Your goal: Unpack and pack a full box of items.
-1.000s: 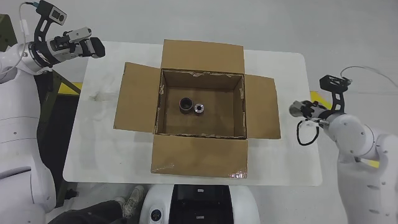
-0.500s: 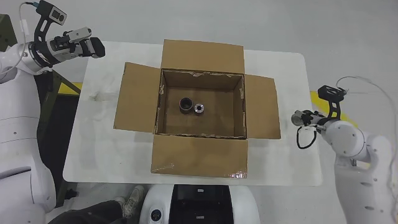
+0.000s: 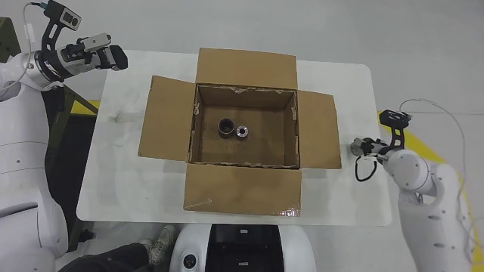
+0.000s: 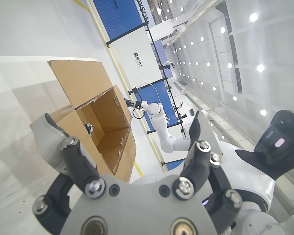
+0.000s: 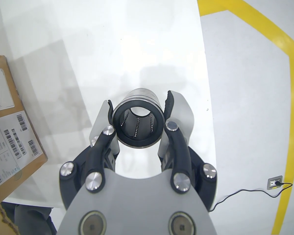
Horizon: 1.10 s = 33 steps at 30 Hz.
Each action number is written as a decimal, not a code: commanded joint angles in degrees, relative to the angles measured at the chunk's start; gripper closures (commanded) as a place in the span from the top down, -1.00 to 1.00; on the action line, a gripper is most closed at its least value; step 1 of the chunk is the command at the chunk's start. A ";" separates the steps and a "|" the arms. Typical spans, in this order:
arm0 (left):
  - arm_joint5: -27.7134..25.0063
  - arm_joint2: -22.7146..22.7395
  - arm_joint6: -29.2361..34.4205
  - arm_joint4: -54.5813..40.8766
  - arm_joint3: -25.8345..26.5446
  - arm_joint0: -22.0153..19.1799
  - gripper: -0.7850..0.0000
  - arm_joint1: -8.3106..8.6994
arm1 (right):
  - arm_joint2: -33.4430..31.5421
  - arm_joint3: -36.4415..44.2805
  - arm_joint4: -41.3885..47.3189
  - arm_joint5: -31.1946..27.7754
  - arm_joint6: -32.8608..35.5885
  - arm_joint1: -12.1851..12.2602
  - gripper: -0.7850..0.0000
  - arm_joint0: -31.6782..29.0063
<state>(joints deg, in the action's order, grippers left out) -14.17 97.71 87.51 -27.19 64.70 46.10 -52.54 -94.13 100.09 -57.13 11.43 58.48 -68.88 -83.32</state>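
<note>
Labels: white barcode stickers (image 5: 8, 135) on the cardboard box (image 3: 242, 132).
Box: flaps open, centred on the surface (image 3: 113, 166); two small metal cylinders (image 3: 233, 128) inside.
Right gripper (image 5: 139, 103): clamped on a black-rimmed steel sleeve (image 5: 137, 125), ball rows inside, near the right flap.
Left gripper (image 3: 115, 57): fingers (image 4: 49, 135) apart, at the surface's far left corner.
</note>
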 commanded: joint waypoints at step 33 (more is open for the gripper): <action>0.00 0.00 0.00 0.00 0.00 0.00 1.00 0.00 | 0.53 -0.96 0.19 1.58 -4.17 0.48 0.46 0.33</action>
<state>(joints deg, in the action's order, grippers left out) -14.17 97.71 87.51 -27.19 64.70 46.10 -52.54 -93.32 98.56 -56.68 12.81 54.39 -68.45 -82.79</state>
